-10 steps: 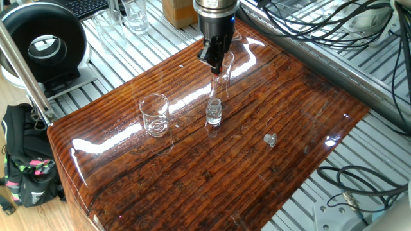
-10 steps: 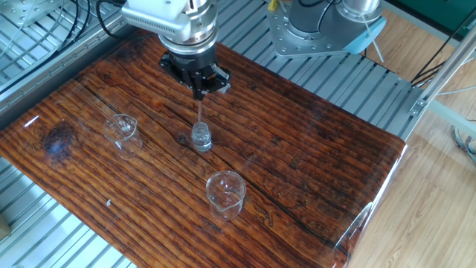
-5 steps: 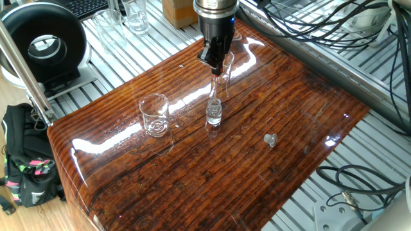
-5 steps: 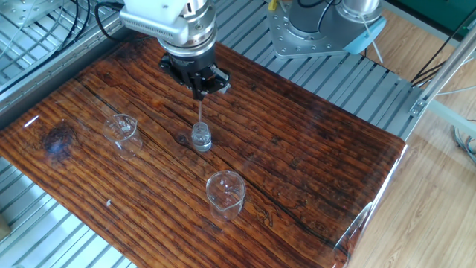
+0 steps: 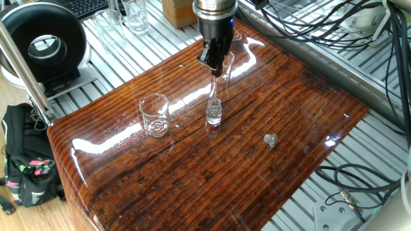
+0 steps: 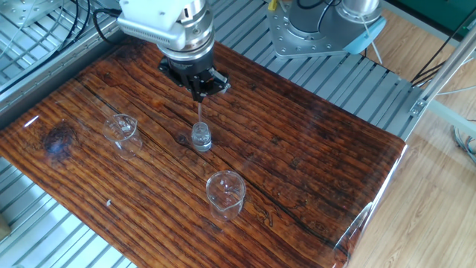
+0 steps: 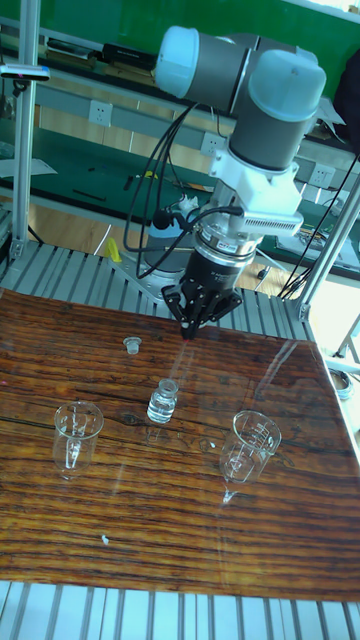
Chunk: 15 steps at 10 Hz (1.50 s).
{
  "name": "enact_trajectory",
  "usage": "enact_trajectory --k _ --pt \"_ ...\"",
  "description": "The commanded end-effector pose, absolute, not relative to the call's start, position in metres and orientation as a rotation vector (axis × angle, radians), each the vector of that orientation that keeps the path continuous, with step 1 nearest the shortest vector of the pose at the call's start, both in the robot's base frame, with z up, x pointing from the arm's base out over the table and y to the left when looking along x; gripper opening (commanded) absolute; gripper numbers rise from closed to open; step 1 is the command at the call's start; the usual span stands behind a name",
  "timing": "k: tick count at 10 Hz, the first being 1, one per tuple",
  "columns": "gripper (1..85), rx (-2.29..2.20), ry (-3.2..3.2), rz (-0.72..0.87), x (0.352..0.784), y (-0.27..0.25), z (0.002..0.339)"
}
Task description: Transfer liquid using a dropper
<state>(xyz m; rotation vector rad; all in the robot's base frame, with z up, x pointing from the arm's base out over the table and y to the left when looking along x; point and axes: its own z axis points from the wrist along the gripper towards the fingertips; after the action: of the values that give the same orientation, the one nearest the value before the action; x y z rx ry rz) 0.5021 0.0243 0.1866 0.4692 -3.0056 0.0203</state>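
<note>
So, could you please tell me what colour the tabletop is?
The glossy wooden tabletop is dark reddish-brown with striped grain, clearest in one fixed view.

The vial (image 5: 214, 113) stood mid-table directly below the gripper (image 5: 212, 62). Two beakers (image 6: 225, 195) (image 6: 120, 129) flanked it, well apart, with open table (image 6: 312, 149) beyond. A small cap (image 5: 270, 139) lay near one edge.

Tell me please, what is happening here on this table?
A robot arm's gripper is holding a thin clear dropper upright, with its tip pointing down at the mouth of a small vial in the middle of the wooden table. Whether the tip is inside the vial cannot be told. Two glass beakers stand apart on either side, untouched. A small cap lies on the wood nearby.
</note>
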Motion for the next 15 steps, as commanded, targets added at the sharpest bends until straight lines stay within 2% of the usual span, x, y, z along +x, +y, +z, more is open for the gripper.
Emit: enact_trajectory --k 1,15 --pt "1.7 0.468 -3.005 -0.006 0.506 0.026 0.182" --pt "1.7 0.460 -2.974 -0.045 0.505 0.031 0.156"
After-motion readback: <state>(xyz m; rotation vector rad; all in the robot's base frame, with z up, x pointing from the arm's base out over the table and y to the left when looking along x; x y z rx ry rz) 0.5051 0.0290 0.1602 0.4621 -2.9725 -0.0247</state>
